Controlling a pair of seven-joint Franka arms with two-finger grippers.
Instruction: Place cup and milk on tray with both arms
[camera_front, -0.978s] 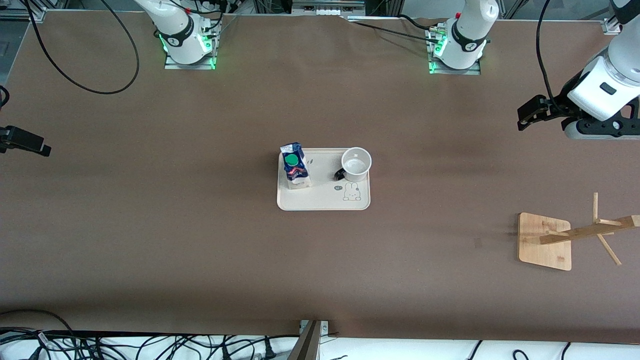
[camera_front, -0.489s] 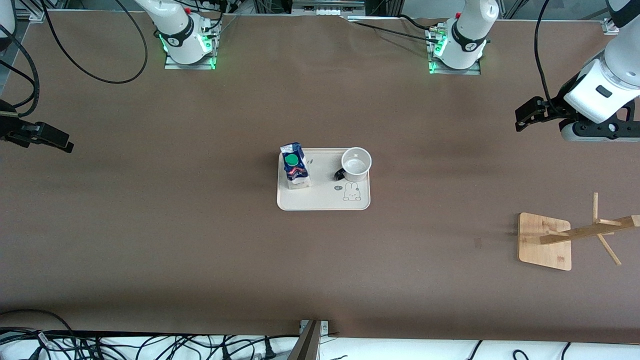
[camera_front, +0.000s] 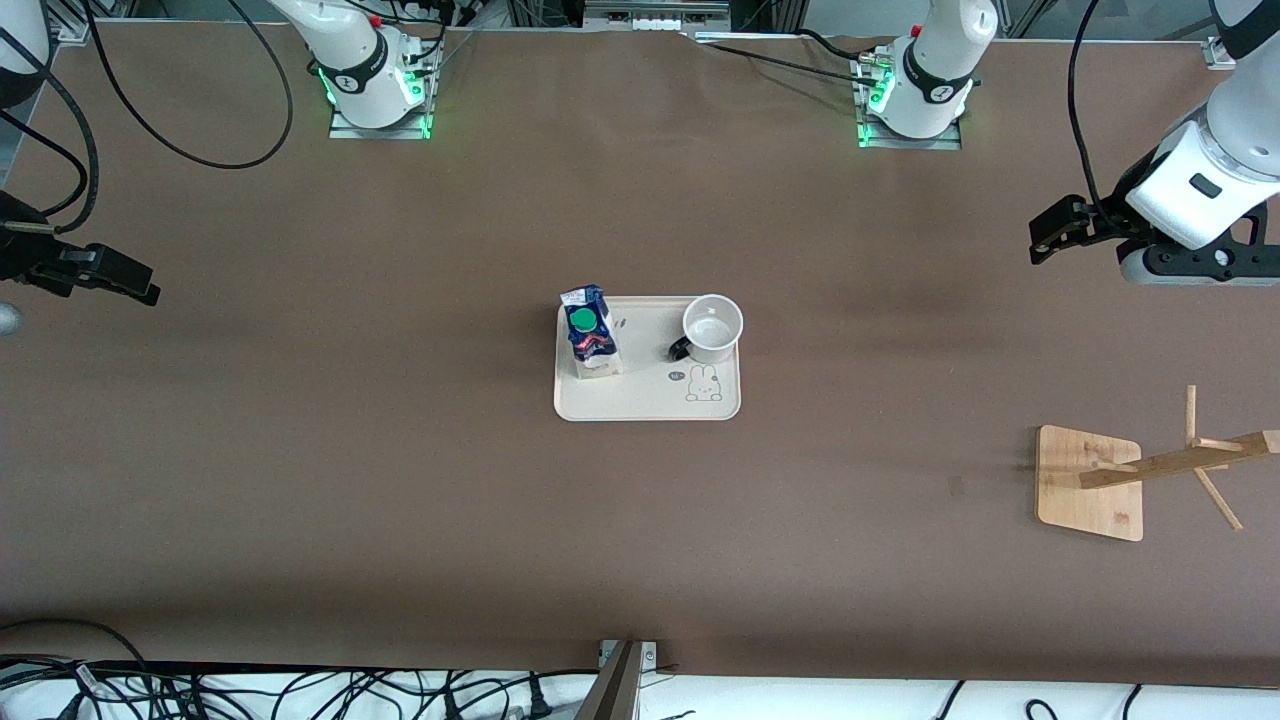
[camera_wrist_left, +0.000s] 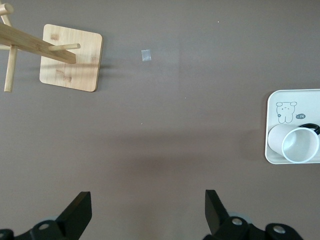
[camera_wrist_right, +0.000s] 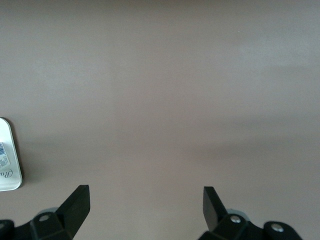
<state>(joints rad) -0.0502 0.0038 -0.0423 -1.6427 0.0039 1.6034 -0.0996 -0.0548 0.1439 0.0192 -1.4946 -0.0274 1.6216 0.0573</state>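
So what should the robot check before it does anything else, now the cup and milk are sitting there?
1. Cup on the tray, upright: ok.
2. Milk on the tray, standing up: ok.
3. Left hand open and holding nothing, up over bare table at the left arm's end: ok.
4. Right hand open and holding nothing, up over bare table at the right arm's end: ok.
5. Both hands well away from the tray: ok.
6. Wooden rack stands apart from the tray, nearer the front camera: ok.
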